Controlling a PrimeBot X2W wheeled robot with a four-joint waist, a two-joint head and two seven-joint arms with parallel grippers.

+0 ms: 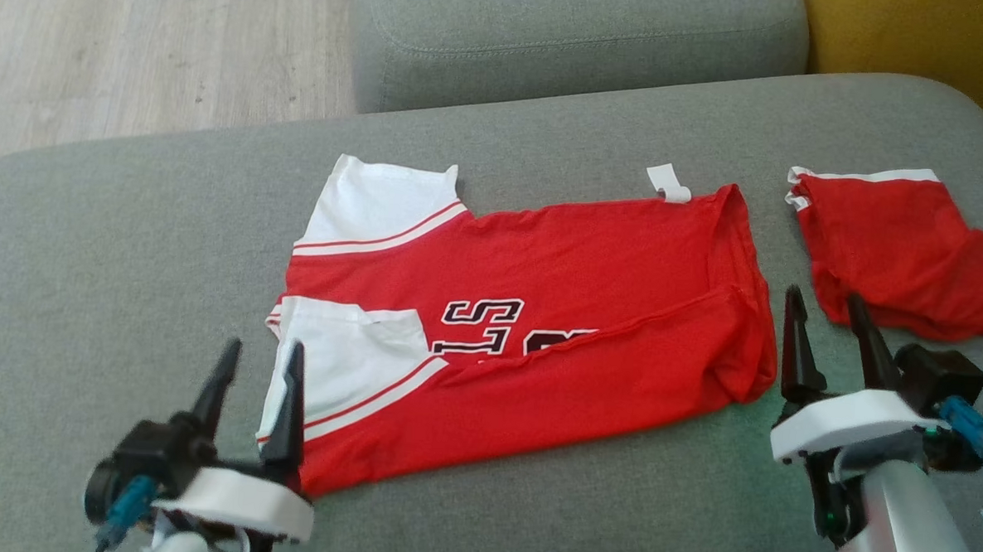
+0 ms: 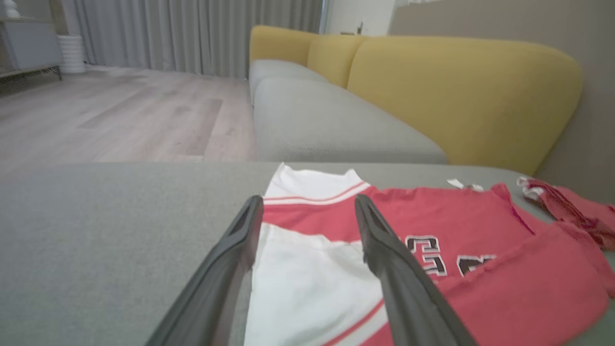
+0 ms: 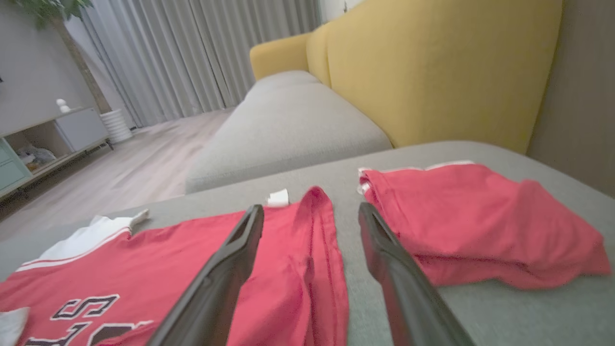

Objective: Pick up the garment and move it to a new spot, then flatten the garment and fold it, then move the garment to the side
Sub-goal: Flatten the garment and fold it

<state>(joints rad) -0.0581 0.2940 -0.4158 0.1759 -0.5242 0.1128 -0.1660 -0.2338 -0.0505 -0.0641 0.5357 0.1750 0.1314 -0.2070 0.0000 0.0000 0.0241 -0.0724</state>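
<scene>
Garment (image 1: pixel 539 336) is laid flat, partly folded; moving aside is judged undone; left hand (image 1: pixel 264 347) and right hand (image 1: pixel 822 295) are held apart.

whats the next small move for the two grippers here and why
Probably lower both and pinch the near folded edge of the red and white lettered jersey: the left gripper hovers open at its white sleeve end, the right gripper open beside its hem end, and it lies flat, folded once lengthwise.
</scene>
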